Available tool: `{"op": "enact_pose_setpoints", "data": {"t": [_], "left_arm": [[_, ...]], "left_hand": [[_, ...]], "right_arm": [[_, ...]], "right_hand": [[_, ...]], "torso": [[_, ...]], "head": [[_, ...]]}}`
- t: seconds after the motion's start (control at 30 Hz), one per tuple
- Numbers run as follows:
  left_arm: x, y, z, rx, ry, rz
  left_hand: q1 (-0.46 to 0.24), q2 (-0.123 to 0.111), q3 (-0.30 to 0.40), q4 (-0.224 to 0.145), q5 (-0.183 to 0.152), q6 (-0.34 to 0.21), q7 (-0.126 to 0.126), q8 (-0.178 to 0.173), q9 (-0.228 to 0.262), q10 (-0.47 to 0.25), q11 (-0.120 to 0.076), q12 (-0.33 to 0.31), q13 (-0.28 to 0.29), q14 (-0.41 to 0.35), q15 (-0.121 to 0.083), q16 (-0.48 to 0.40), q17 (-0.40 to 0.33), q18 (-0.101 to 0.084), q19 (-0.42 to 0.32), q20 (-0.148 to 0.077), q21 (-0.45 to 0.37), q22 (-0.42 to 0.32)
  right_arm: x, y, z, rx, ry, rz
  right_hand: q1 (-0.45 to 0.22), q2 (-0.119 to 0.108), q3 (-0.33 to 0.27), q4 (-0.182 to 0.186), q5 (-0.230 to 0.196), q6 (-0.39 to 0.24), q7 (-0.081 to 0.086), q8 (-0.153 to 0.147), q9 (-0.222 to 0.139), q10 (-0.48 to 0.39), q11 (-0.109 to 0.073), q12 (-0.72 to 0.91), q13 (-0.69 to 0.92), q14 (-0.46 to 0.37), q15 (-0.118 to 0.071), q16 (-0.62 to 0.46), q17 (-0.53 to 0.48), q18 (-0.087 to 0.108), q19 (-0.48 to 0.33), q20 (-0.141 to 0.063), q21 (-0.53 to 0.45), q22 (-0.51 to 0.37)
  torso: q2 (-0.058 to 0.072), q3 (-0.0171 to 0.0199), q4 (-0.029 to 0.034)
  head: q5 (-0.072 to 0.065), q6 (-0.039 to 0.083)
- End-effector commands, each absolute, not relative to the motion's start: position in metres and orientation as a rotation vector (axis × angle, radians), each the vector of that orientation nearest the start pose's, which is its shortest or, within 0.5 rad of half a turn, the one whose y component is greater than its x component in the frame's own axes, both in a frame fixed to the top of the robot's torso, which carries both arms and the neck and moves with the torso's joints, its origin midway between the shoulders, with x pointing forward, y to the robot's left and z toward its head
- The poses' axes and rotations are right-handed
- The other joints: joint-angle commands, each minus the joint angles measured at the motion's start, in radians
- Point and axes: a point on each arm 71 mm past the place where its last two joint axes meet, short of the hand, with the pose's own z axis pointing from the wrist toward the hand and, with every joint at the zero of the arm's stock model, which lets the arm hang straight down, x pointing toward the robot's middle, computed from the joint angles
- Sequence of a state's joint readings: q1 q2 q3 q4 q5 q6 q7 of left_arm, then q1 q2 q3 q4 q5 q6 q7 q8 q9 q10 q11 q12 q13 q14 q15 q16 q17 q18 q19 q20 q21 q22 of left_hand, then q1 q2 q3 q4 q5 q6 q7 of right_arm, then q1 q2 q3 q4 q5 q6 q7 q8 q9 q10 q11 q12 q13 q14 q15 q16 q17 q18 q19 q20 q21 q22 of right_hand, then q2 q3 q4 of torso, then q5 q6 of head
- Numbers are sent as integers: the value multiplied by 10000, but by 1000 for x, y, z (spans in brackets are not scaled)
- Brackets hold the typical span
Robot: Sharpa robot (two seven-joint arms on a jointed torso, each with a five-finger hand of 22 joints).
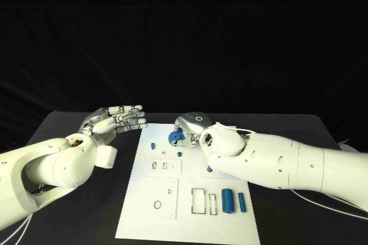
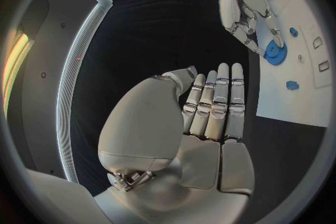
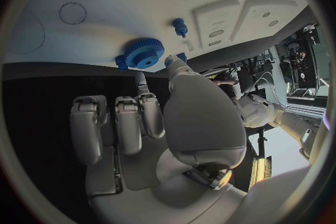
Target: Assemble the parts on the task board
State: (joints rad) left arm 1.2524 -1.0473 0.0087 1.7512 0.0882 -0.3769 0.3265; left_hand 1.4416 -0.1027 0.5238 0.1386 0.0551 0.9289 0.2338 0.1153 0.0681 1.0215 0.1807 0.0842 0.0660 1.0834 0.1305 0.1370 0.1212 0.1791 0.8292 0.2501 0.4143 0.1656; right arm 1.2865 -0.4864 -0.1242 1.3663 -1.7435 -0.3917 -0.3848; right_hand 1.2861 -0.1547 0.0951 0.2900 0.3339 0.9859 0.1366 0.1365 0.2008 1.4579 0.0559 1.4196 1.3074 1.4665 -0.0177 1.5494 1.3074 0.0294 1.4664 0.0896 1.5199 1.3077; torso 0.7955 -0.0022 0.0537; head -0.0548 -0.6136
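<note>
The white task board [image 1: 153,202] lies in the middle of the table. At its far end a blue gear [image 1: 176,137] sits against the board, and my right hand [image 1: 195,127] pinches it between the thumb and a fingertip. The right wrist view shows the gear [image 3: 143,55] at the fingertips [image 3: 140,82] of that hand [image 3: 154,117], with the other fingers curled. My left hand [image 1: 119,120] hovers off the board's far left corner, holding nothing. In the left wrist view its fingers [image 2: 217,101] are stretched straight, and beyond them the right hand [image 2: 245,5] reaches the gear [image 2: 275,51].
Small blue pegs [image 1: 152,145] [image 1: 180,154] stand near the gear on the board. Two blue cylinders [image 1: 228,200] [image 1: 242,202] lie near the board's right front, beside rectangular recesses [image 1: 198,201]. Black table [image 1: 84,213] surrounds the board.
</note>
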Motion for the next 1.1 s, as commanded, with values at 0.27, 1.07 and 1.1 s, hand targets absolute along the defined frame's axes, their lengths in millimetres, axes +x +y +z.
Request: {"op": "enact_pose_setpoints", "data": {"t": [0.27, 1.07, 1.1], "left_arm": [[458, 243, -124, -12046, 13585, -15657], [460, 246, -125, -12075, 13539, -15575], [460, 246, -125, -12078, 13536, -15567]], "left_hand": [[-143, -12, 54, -3, -14, 5, 112, -9, 4, 6, 41, -64, -9, -1, 24, 43, 12, 15, -105, -2, 47, 17], [-143, -12, 54, -3, -14, 5, 112, -9, 4, 6, 41, -64, -9, -1, 24, 43, 12, 15, -105, -2, 47, 17], [-143, -12, 54, -3, -14, 5, 112, -9, 4, 6, 41, -64, -9, -1, 24, 43, 12, 15, -105, -2, 47, 17]], "right_arm": [[509, -73, -175, -3721, 15837, 4333], [491, -108, -153, -2240, 13770, 6015], [489, -114, -150, -2080, 13667, 6207]], "right_hand": [[-1165, 160, -152, 30, 254, 46, 21, -267, 58, 121, 16, 164, 1254, 965, 63, 72, 2305, -110, 540, 86, -6, 2049], [-742, 117, 39, -59, 659, 73, 68, -543, -5, 157, 56, 210, 1305, 936, 100, 23, 2190, -94, 504, 134, -61, 2022], [-690, 103, 50, -65, 646, 66, 71, -558, -11, 134, 56, 179, 1275, 921, 100, -4, 2131, -74, 450, 132, -119, 1961]], "torso": [[4, -1, 3], [-29, 31, -73], [-35, 36, -83]], "head": [[-10, 11], [13, 61], [5, 66]]}}
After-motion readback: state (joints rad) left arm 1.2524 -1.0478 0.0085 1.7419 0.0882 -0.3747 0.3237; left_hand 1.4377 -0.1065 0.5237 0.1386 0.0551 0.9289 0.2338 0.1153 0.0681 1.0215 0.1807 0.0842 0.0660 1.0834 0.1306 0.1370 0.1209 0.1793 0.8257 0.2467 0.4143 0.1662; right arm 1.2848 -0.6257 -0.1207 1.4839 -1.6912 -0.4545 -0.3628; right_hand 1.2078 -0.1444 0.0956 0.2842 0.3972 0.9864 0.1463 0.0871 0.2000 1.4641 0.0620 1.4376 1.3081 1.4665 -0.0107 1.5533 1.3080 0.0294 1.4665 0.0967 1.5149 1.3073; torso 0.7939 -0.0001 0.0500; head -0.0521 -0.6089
